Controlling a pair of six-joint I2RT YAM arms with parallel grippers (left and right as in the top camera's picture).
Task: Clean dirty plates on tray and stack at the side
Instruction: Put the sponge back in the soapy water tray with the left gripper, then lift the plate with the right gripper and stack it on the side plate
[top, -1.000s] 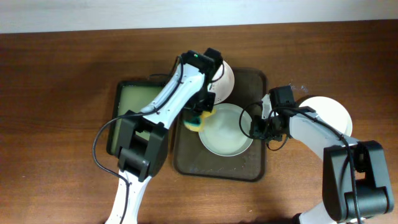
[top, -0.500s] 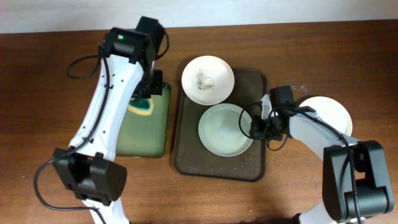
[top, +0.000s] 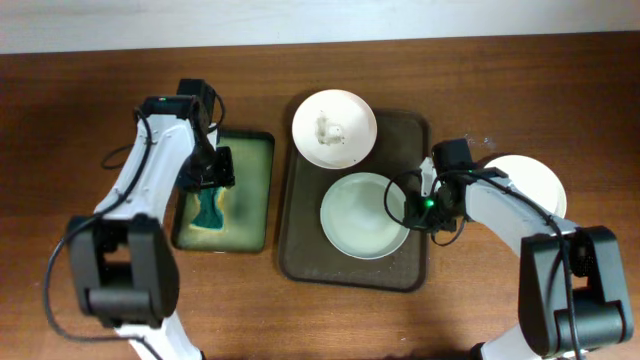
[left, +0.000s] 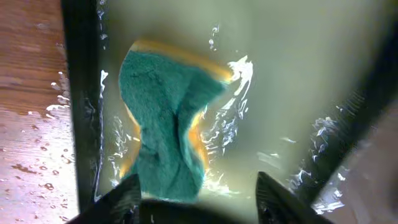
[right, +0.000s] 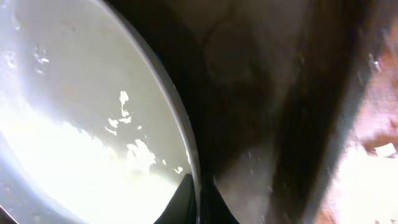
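Note:
Three white plates show in the overhead view. One with a small smear overlaps the far edge of the dark brown tray. A second plate lies in the tray's middle, and my right gripper is shut on its right rim. The third plate rests on the table to the right. The right wrist view shows that rim pinched between my jaws. My left gripper hangs open over a teal sponge, which lies loose in shallow water ahead of the spread fingertips.
A smaller dark-green-rimmed tray with a pale wet floor stands left of the brown tray and holds the sponge. Its left rim borders wet wooden table. Both arms' cables loop above the table.
The left arm swung from the plate on the brown tray to the small green tray, then opened and let the sponge drop into it. The right gripper kept its hold.

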